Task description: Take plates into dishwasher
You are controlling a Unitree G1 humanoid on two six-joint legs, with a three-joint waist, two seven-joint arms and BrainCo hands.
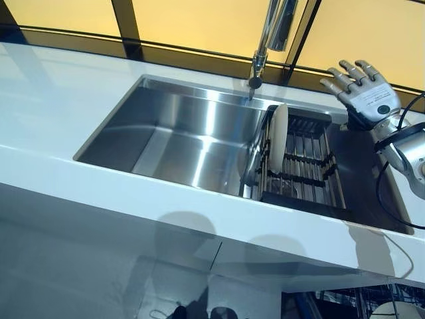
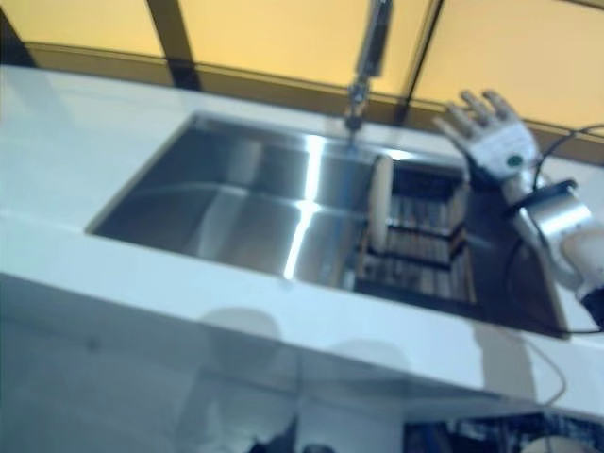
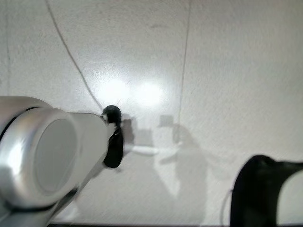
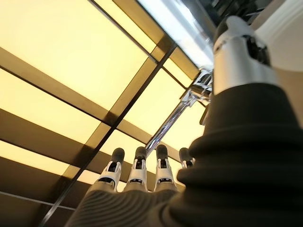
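Note:
One white plate (image 1: 279, 136) stands upright on edge at the left end of a dark wire rack (image 1: 307, 174) set in the right part of the steel sink (image 1: 179, 133). My right hand (image 1: 368, 93) is raised above the sink's back right corner, to the right of the plate and apart from it. Its fingers (image 4: 139, 170) are straight and spread, holding nothing. My left hand (image 3: 57, 161) shows only in its own wrist view, over a pale surface, with no plate near it.
A tall chrome faucet (image 1: 262, 53) rises behind the sink, just left of the plate. The white counter (image 1: 53, 100) runs round the sink. Below the counter's front edge at the lower right, part of a wire basket (image 1: 372, 302) shows.

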